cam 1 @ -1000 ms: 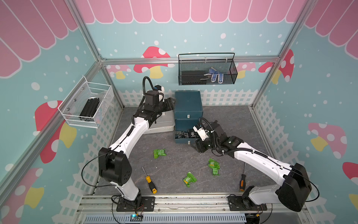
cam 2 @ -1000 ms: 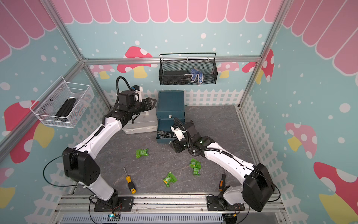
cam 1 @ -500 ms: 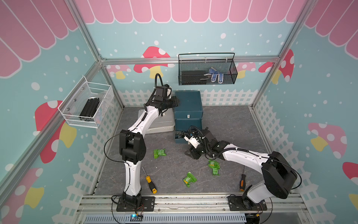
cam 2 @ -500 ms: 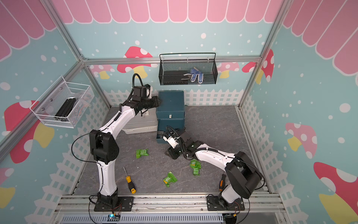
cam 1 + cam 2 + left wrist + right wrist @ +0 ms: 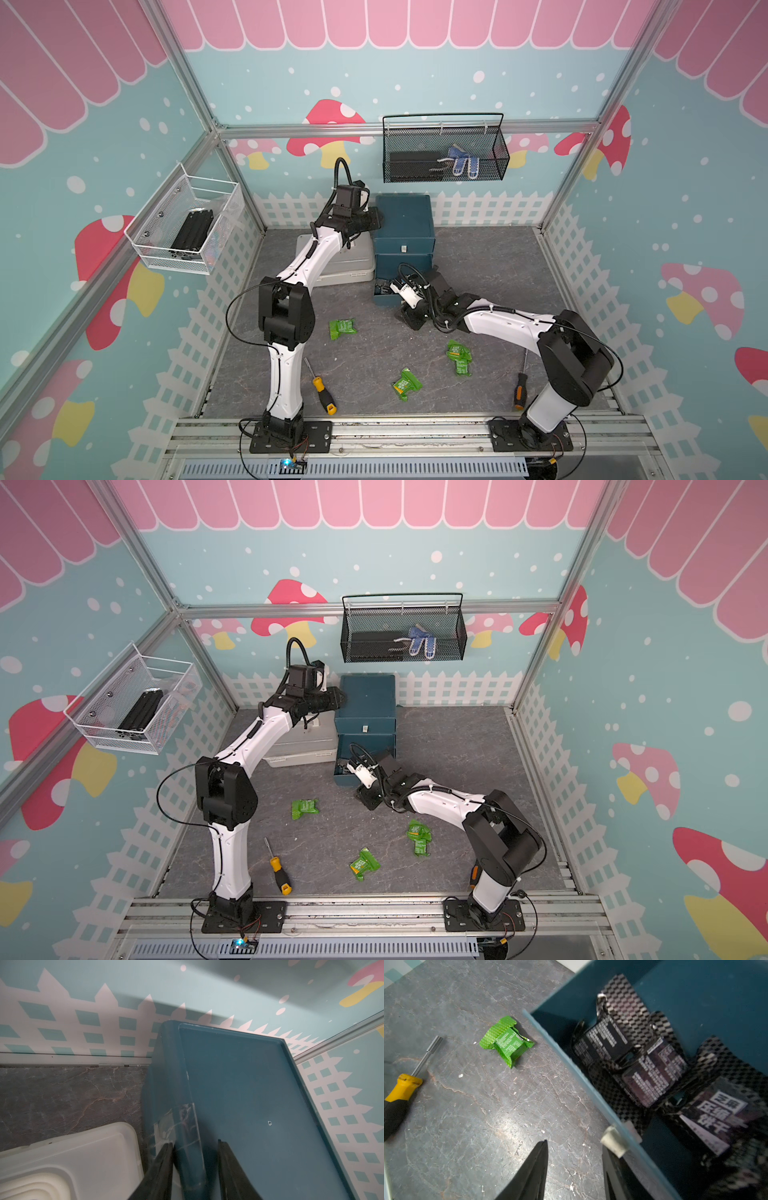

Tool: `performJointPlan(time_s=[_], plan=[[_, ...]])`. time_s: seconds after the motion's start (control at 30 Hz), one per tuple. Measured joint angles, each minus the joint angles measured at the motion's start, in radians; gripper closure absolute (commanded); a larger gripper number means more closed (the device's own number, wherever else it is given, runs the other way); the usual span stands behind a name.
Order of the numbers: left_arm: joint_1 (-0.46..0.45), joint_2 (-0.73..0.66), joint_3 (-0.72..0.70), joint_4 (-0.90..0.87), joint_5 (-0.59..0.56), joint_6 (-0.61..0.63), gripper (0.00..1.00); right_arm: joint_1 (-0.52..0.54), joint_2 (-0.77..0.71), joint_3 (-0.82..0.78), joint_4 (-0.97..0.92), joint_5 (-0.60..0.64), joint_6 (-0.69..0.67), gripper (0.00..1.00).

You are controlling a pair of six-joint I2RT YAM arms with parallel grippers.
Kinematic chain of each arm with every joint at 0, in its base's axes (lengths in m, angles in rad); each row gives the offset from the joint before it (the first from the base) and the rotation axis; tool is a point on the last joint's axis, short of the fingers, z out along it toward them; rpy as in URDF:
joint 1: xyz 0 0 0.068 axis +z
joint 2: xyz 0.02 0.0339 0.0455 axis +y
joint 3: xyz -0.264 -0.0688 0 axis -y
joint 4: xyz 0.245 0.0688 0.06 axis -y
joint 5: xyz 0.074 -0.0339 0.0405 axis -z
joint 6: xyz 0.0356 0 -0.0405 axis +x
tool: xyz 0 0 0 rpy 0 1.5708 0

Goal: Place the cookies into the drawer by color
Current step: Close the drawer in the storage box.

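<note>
- The right hand (image 5: 574,1144) hangs low over the grey stone-patterned counter (image 5: 467,1136). Its black fingers (image 5: 533,1172) are partly apart with only bare counter between them, and it has hold of nothing.
- Just beside one fingertip is the small white pull tab (image 5: 613,1144) of the pulled-out bottom drawer (image 5: 695,1001) of the dark teal boxy two-drawer cabinet (image 5: 405,220).
- Inside that drawer, just beyond the hand, lie black crinkly foil cookie packets (image 5: 652,1076) with white print.
- Ahead of the hand on the counter lies a green foil cookie packet (image 5: 506,1043), and farther off a yellow-and-black-handled screwdriver (image 5: 400,1095).
- The left hand (image 5: 195,1142) straddles the cabinet's upper side edge, one finger by the side wall and the other over the top. I cannot tell whether it clamps.
- A pale grey lidded plastic case (image 5: 72,1163) sits just beside it.
</note>
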Motion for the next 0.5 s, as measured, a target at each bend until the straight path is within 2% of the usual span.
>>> performJointPlan(time_s=[0.5], plan=[[-0.005, -0.023, -0.058, 0.066, -0.009, 0.003, 0.67, -0.063, 0.176, 0.297, -0.086, 0.153, -0.092, 0.55]])
